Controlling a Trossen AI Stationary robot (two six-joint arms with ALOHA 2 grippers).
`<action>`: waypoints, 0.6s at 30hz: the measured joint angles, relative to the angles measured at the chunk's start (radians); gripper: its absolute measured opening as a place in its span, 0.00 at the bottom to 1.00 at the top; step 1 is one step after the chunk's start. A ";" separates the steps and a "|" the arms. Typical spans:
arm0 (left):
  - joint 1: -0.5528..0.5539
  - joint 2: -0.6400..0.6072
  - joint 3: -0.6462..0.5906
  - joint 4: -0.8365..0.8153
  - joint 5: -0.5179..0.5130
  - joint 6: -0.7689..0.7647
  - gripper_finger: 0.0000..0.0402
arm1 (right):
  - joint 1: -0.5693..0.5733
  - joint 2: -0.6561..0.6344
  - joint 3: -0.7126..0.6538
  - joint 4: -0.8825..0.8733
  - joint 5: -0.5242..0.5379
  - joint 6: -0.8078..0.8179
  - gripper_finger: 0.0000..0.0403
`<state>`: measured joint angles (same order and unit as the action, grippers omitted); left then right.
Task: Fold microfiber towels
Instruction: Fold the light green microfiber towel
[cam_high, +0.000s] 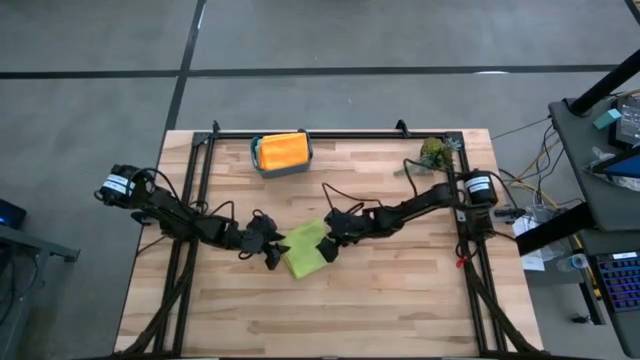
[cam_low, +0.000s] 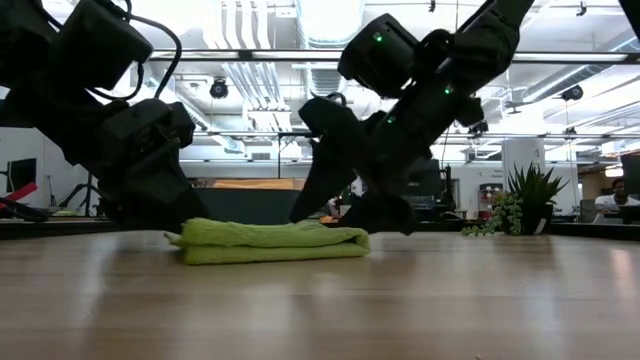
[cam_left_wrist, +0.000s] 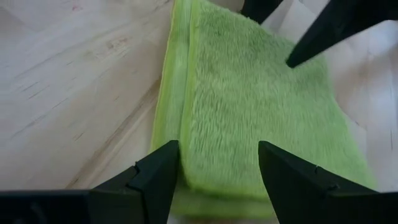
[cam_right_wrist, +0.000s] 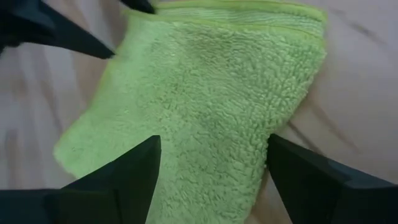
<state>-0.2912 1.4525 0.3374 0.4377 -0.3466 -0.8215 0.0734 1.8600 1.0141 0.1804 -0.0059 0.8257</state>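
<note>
With both arms crowded over the middle of the counter (cam_high: 400, 300), the folded lime green towel (cam_high: 305, 249) lies flat between them. The left gripper (cam_left_wrist: 217, 165) straddles one end with jaws spread, not pinching it; the right gripper (cam_right_wrist: 214, 158) hovers over the other end, jaws wide and empty. A snagged fingertip (cam_right_wrist: 127, 171) on withdrawal could drag the layers open, I'd guess. Orange and yellow towels (cam_high: 282, 150) sit in the teal bin (cam_high: 283, 168) near the far edge. No readable writing anywhere.

Folded towel (cam_high: 305, 249) mid-table between left tool (cam_high: 272, 252) and right tool (cam_high: 328, 245); bin (cam_high: 282, 154) behind.
</note>
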 joint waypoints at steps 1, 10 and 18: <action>0.000 0.000 0.000 0.000 0.000 0.000 0.51 | -0.001 0.005 0.000 0.022 -0.018 -0.002 0.69; 0.000 0.000 0.000 0.000 -0.002 0.000 0.51 | -0.002 0.009 -0.002 0.070 -0.019 -0.013 0.65; 0.000 0.000 0.000 -0.001 -0.039 0.026 0.51 | -0.002 0.059 -0.003 0.154 -0.008 -0.020 0.61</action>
<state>-0.2909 1.4525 0.3374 0.4366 -0.3856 -0.7953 0.0714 1.9189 1.0112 0.3339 -0.0143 0.8055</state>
